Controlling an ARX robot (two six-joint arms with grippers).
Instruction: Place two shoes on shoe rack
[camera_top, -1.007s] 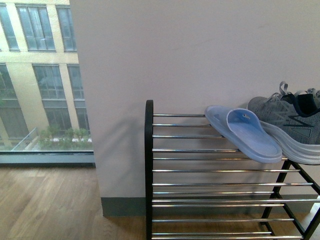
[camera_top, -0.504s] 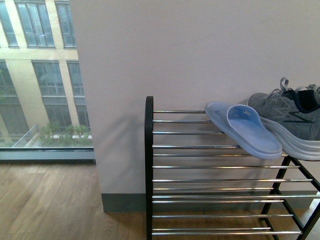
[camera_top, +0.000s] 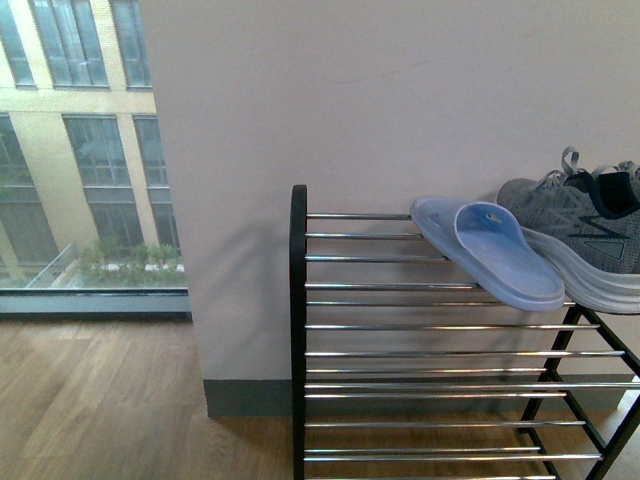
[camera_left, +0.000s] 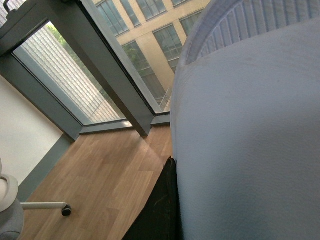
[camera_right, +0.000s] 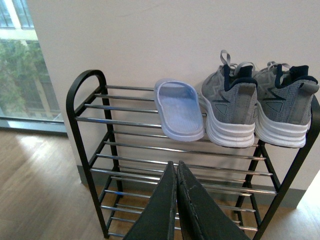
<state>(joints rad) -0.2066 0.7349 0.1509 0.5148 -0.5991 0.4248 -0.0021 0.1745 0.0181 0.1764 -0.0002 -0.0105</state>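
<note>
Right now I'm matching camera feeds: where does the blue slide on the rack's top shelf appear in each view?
Front: blue slide on the top shelf, right of centre, beside a grey sneaker.
Right wrist: slide at centre, top shelf.
Left wrist: that slide not visible.
Shared landmark: the shoe rack's arched black side.

A black shoe rack with chrome bars stood against the wall. On its top shelf a pale blue slide lay touching the nearer of two upright grey sneakers.
</note>
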